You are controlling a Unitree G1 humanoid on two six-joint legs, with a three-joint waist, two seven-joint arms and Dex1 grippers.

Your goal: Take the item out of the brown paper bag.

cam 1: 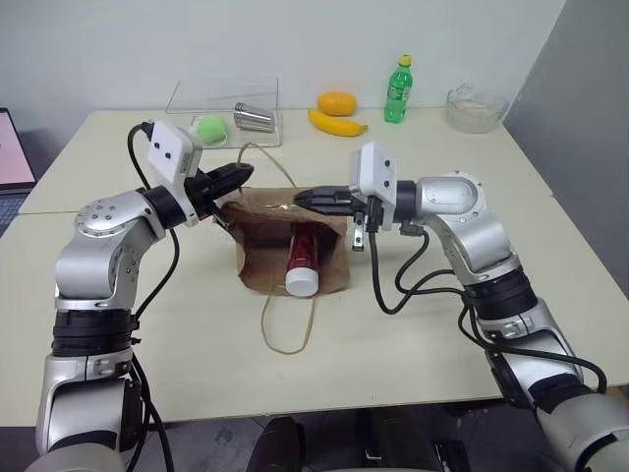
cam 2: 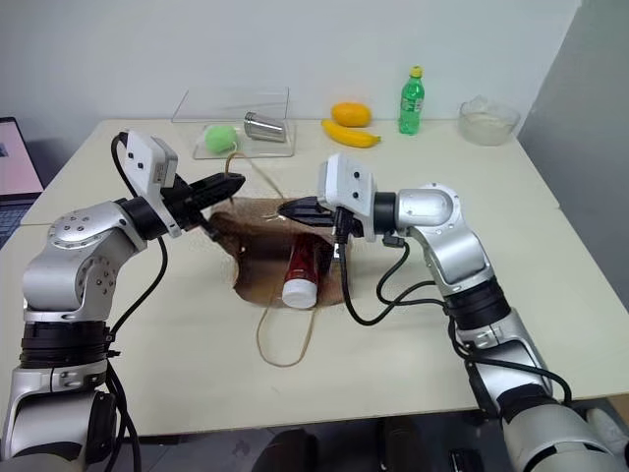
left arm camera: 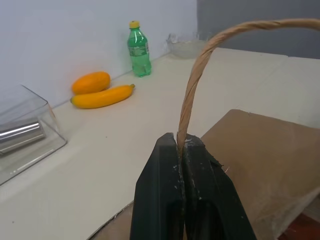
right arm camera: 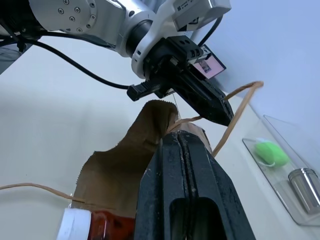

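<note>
Head view: a loose cord handle (cam 1: 286,332) lies nearest on the table (cam 1: 413,324), ahead of the bag (cam 1: 263,228). The bottle (cam 1: 304,262) lies in the bag's mouth, cap outward. Left wrist view: left gripper (left arm camera: 181,150) is clamped on another handle (left arm camera: 200,60). Right wrist view: right gripper (right arm camera: 178,141) is closed at the bag's edge.

Both grippers — left (cam 1: 246,173), right (cam 1: 300,199) — clamped tight

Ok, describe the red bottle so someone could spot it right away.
On the table, find the brown paper bag lying between the two arms. The red bottle pokes out of its near end, white cap first, unlike the upright green bottle at the far edge.
</note>
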